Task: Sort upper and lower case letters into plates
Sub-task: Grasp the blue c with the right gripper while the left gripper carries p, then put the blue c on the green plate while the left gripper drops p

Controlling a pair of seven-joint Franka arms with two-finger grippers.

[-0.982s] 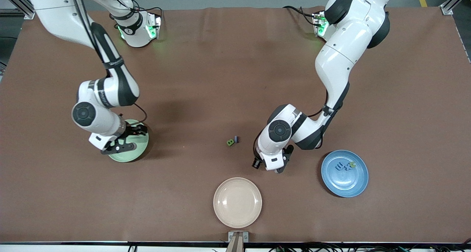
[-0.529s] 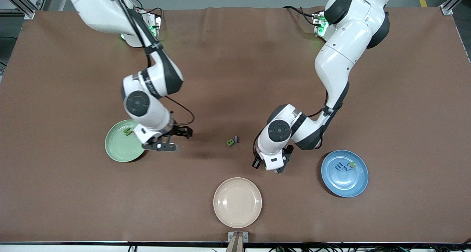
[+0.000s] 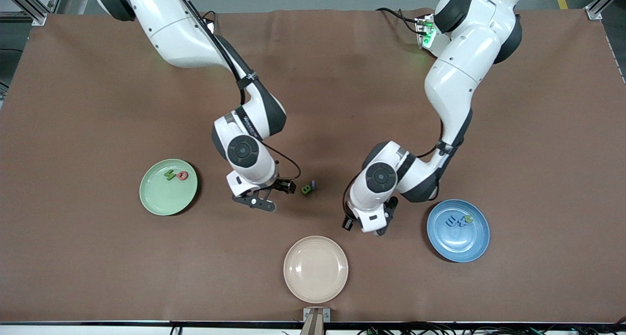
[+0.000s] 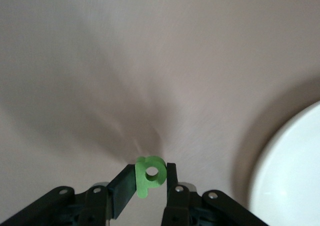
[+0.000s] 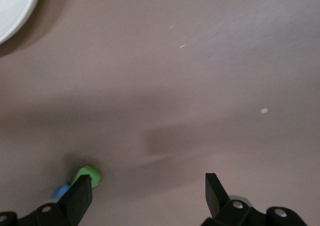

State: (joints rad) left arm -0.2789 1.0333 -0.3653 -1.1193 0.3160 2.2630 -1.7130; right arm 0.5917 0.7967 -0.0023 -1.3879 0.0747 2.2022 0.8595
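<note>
While unbranded — green letter (image 4: 149, 176) "p" in left pincer (image 4: 148, 186).

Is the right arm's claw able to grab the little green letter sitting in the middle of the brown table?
Probably yes. The right claw is open, right beside the small green letter piece, with only bare brown table between. A tiny blue piece touches the letter, which may crowd the grab.

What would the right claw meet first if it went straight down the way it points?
Probably bare brown table. The right claw hangs open beside the two loose letters, green and blue; in the right wrist view they sit at one finger's edge, not between the fingers. Height is unclear.
</note>
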